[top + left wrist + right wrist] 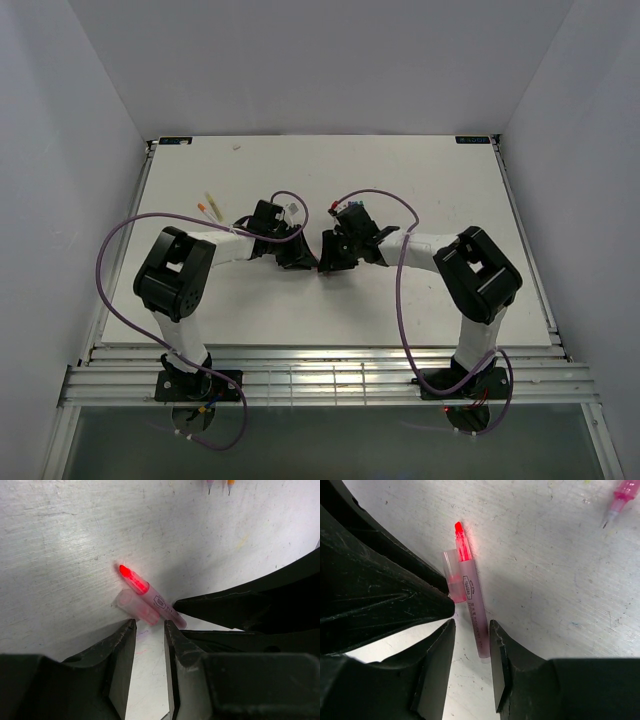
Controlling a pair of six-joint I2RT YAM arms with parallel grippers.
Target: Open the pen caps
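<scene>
The pen cap (136,606), a clear pinkish tube, is lying off its pen on the white counter (420,180), pressing sideways against the barrel of the red pen (150,596). In the right wrist view the pen is pointing its glowing red tip to 12 o'clock and the cap (452,580) is sitting at its 9 o'clock side.

The left fingers (167,630) are standing slightly spread, gripping nothing, with the cap lying just beyond their tips. The right fingers (449,632) are also standing spread, and the pen's rear end is lying between their tips. I cannot tell whether either tip is touching it. Both black fingers of each arm are crowding into the other arm's wrist view, so there is very little free room around the pen.

In the overhead view the two arms are meeting nose to nose near the middle of the counter, and they are hiding the pen and cap there. A yellow pen (211,200) and an orange pen (205,210) are lying at 10 o'clock from that meeting point, well apart from it. A pink pen (620,494) is showing at 1 o'clock in the right wrist view. Bare counter is stretching out toward the far edge at 12 o'clock and toward the right edge at 3 o'clock, where white walls are closing the space in.
</scene>
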